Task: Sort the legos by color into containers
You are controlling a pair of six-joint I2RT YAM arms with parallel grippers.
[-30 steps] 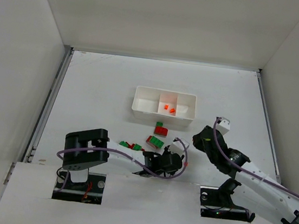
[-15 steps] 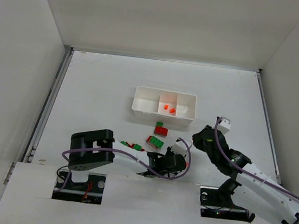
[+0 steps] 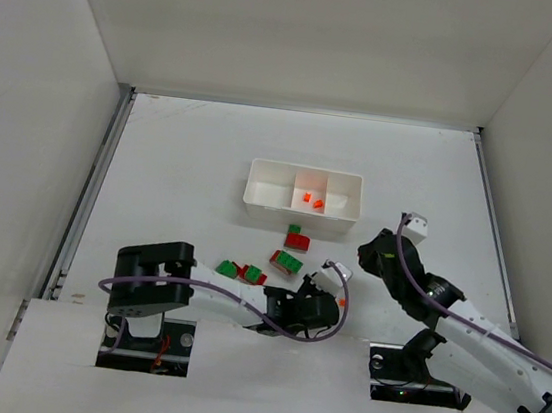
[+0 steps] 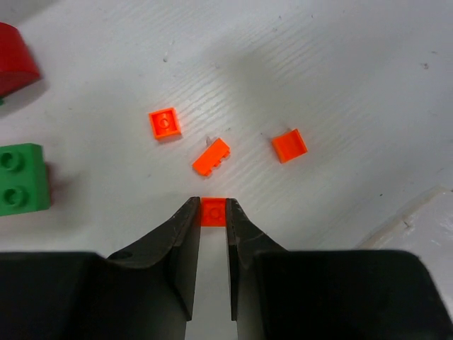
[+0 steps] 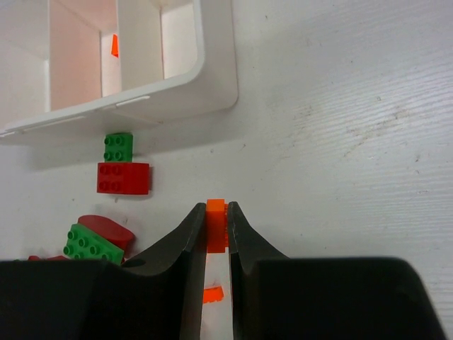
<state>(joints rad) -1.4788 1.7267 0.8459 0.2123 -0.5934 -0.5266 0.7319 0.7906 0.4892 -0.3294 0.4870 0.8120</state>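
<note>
Legos [image 3: 290,254] are mostly lying in a loose cluster on the bench [image 3: 179,175], just at 6 o'clock from the white tray [image 3: 251,202]; two orange bits [image 3: 311,201] are already sitting in its middle compartment.

In the left wrist view, the left claw [image 4: 212,207] is clenching a tiny orange piece [image 4: 213,214] right at its tips, and that piece is just off the bench; three loose orange pieces [image 4: 211,156] are lying just beyond it, spread from 11 to 1 o'clock; a green brick [image 4: 21,177] is sitting out at 9 o'clock, with a red brick [image 4: 14,67] poking in around 10.

Right claw [image 5: 216,211] is pinching an upright orange piece [image 5: 216,227] between its fingertips; the tray is sitting at 11 o'clock from it; a small green lego [image 5: 117,146] is touching a red lego [image 5: 123,178] at about 10 o'clock; can't tell if that held piece is touching the bench.
</note>
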